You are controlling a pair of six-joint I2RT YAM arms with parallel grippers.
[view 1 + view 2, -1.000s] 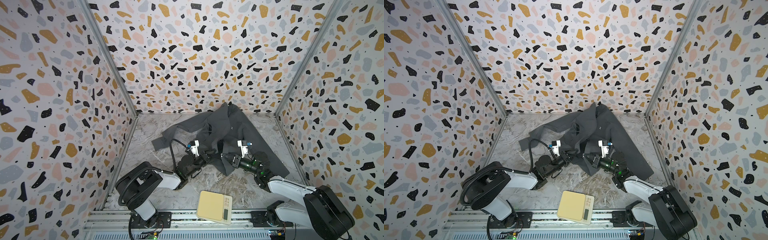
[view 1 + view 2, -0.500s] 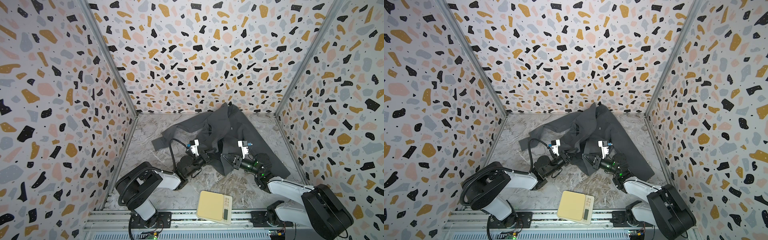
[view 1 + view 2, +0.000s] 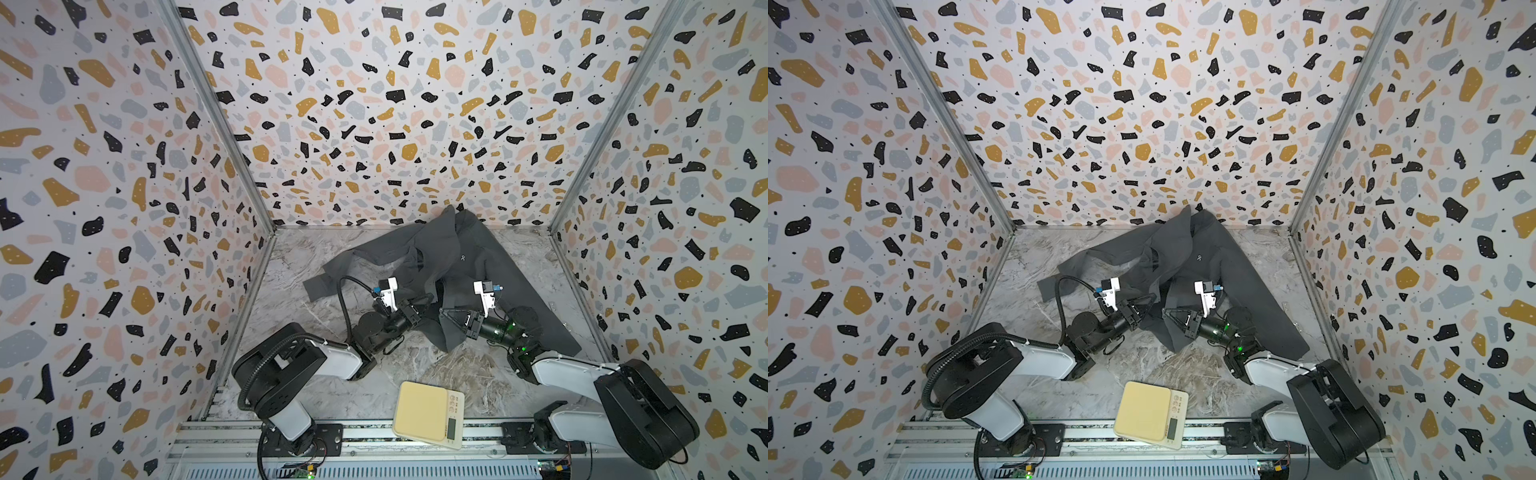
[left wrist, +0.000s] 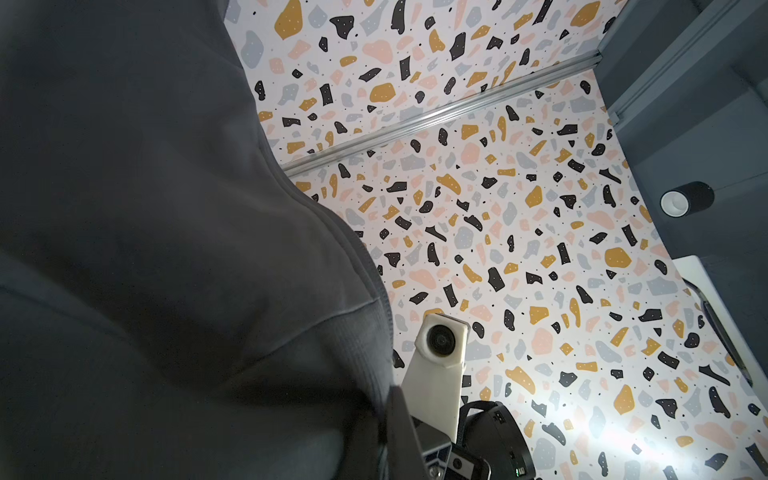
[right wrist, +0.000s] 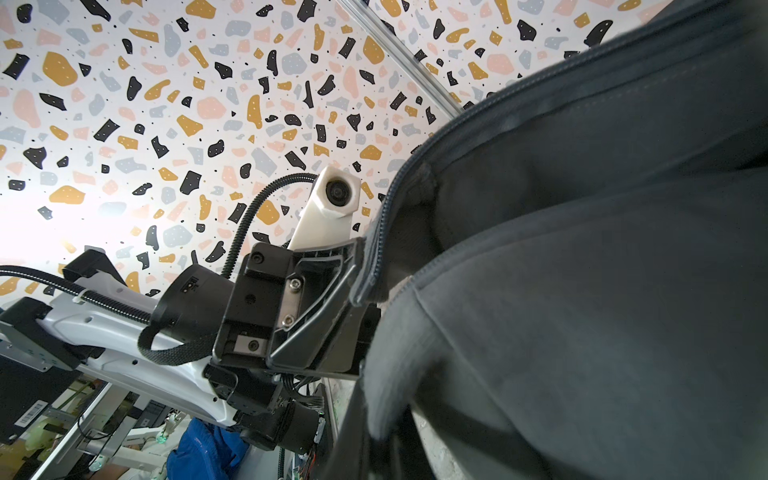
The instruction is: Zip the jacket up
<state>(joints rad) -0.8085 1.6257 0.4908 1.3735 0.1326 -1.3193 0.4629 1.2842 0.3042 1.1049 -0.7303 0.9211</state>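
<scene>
The dark grey jacket [image 3: 469,266] [image 3: 1204,266] lies crumpled on the marble table, its collar against the back wall. Its front is unzipped, and the white chest logo [image 3: 463,258] faces up. My two grippers face each other at its lower front opening. My left gripper [image 3: 429,299] [image 3: 1152,299] is shut on one front edge. In the right wrist view the left gripper [image 5: 362,270] pinches the zip tape [image 5: 384,216]. My right gripper [image 3: 443,311] [image 3: 1165,311] is shut on the opposite front panel. Fabric [image 4: 208,249] fills much of the left wrist view.
A cream kitchen scale [image 3: 430,415] [image 3: 1152,415] sits at the table's front edge between the arm bases. Terrazzo-patterned walls [image 3: 374,124] close in the back and both sides. A jacket sleeve [image 3: 328,278] stretches to the left and another stretches toward the front right.
Hardly anything has changed. The right arm has shifted slightly to the left with its hold on the jacket. The left arm and the jacket stay about where they were.
</scene>
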